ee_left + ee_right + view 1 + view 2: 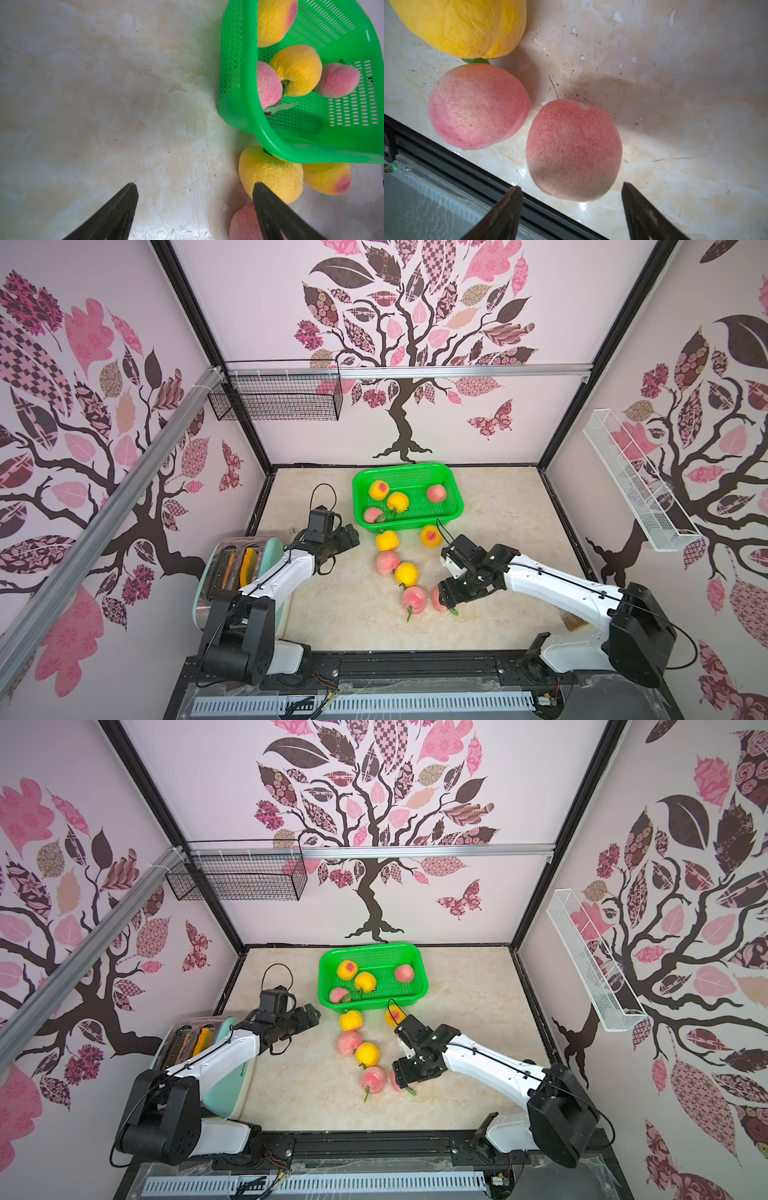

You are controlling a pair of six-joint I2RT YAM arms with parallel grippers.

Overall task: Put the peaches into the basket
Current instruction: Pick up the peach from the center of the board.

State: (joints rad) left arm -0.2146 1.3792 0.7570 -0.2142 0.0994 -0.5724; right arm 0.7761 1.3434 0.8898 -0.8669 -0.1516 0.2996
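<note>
I'm seeing the basket (401, 467) sitting at the middle of the table's (353, 622) far edge, holding four peaches (397, 502). Six more are lying on the table, strung from the basket's near side toward the near edge. My right gripper (570, 186) is hanging spread over the nearest pink peach (574, 149), fingertips flanking its end, not gripping. My left gripper (195, 187) is hovering released and empty by the basket's near left corner, beside a yellow peach (270, 174).
</note>
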